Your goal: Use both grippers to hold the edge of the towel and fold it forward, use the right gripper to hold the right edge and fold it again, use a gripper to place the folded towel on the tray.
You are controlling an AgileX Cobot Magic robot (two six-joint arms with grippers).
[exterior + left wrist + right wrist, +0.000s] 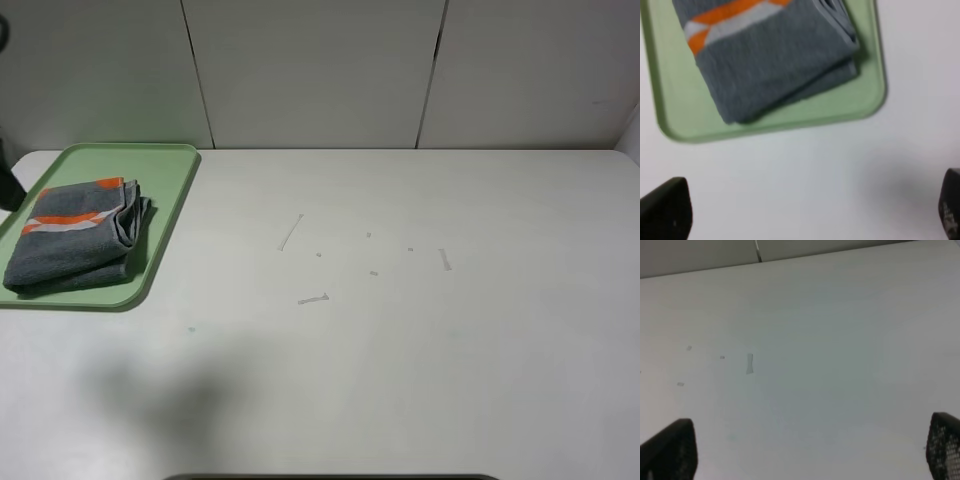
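Observation:
The dark grey towel [75, 238] lies folded on the light-green tray [165, 165] at the table's left, its orange-and-white stripe band facing up. In the left wrist view the towel [775, 65] fills much of the tray [790, 117], and my left gripper [810, 210] hovers open over bare table just off the tray's rim, holding nothing. A dark bit of the left arm [8, 185] shows at the left border of the high view. My right gripper [810, 450] is open over bare table, away from the towel; it is out of the high view.
The white table [400, 350] carries a few small pale tape scraps [313, 298] near its middle, one also in the right wrist view as a tape scrap [749, 363]. White wall panels [320, 70] stand behind the table's far edge.

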